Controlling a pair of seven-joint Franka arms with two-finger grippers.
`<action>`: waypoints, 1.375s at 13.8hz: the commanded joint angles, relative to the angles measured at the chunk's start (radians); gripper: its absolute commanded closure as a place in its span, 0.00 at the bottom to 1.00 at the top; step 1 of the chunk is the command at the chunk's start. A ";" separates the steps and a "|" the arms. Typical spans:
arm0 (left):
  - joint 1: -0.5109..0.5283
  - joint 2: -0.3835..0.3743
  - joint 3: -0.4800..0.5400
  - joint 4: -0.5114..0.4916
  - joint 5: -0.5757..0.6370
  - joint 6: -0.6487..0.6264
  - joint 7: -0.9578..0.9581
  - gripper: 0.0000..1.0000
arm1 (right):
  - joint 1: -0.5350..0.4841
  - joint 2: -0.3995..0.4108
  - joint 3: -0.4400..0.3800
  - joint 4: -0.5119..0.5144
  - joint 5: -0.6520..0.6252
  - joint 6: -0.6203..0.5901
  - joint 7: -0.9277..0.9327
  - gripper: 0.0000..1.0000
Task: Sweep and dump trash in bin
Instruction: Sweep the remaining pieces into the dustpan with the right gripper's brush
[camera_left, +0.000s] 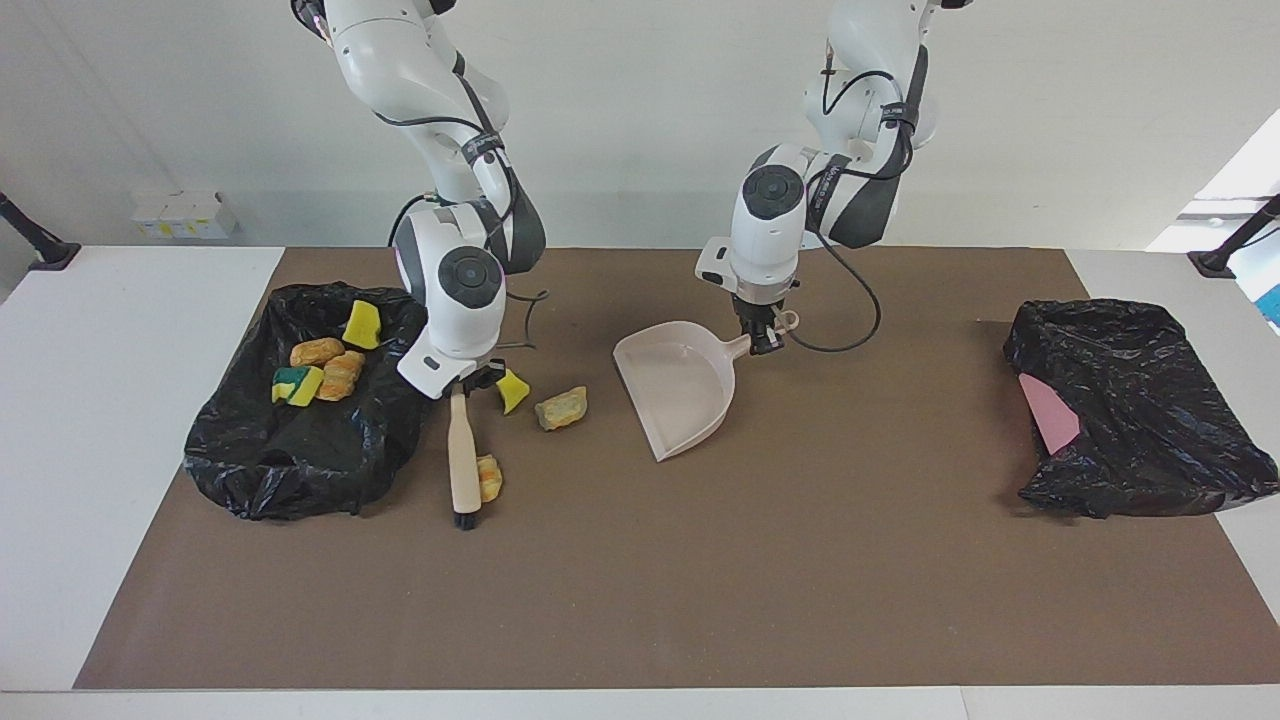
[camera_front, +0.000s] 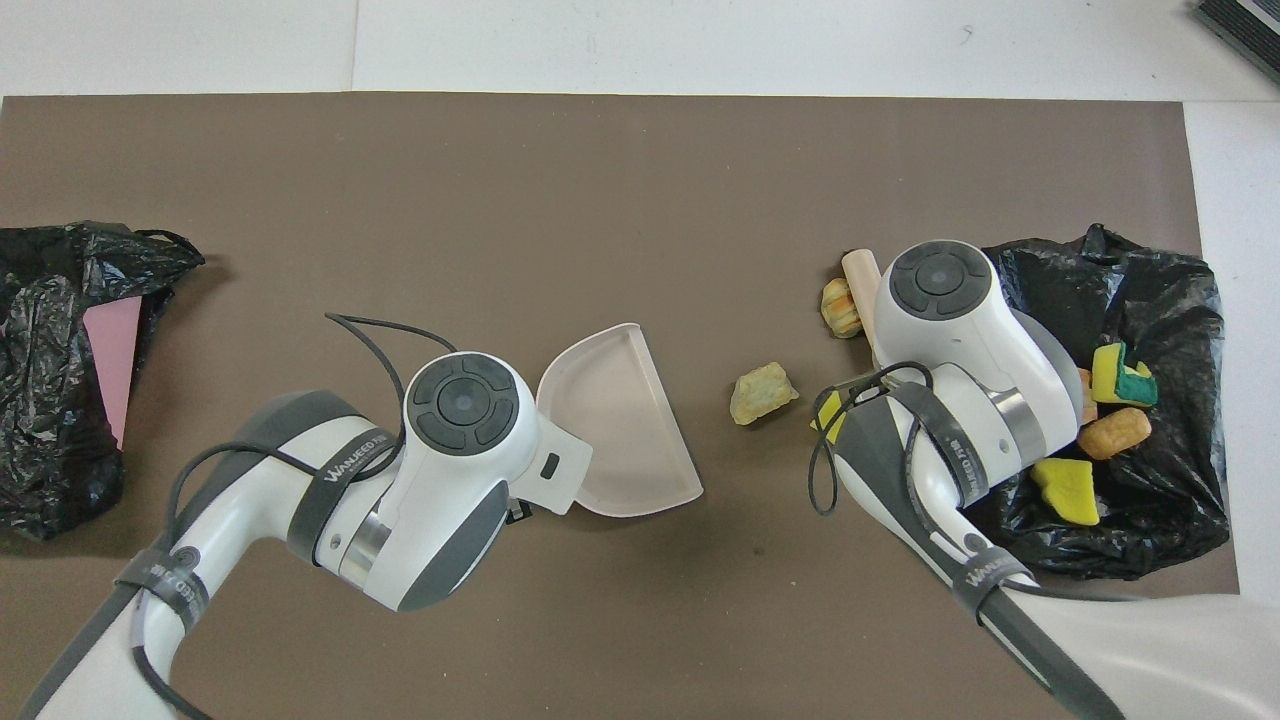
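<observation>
1. Bin (camera_left: 300, 440), a black bag at the right arm's end of the table, holds four trash pieces (camera_left: 325, 365).
2. Right gripper (camera_left: 462, 385) is clamped on the brush (camera_left: 463, 460), whose bristles are down by a bread lump (camera_left: 488, 478).
3. A yellow sponge (camera_left: 512, 389) and a second lump (camera_left: 561, 407) lie on the mat (camera_left: 640, 600) between brush and dustpan (camera_left: 675, 385).
4. Left gripper (camera_left: 762, 338) grips the dustpan's handle.
5. A second bag (camera_left: 1130, 400) holds a pink sheet (camera_left: 1050, 415).

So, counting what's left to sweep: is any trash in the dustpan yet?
No, the dustpan is bare inside, and three pieces lie on the mat beside the brush.
</observation>
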 joint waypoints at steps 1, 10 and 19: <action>-0.030 -0.035 0.013 -0.053 0.023 0.044 -0.050 1.00 | 0.006 -0.094 0.010 -0.123 0.055 -0.023 -0.093 1.00; -0.036 -0.035 0.010 -0.065 0.024 0.070 -0.013 1.00 | 0.148 -0.105 0.011 -0.098 0.403 -0.063 0.106 1.00; -0.044 -0.017 0.008 -0.127 0.024 0.225 0.031 1.00 | 0.363 -0.109 0.013 -0.018 0.597 -0.035 0.304 1.00</action>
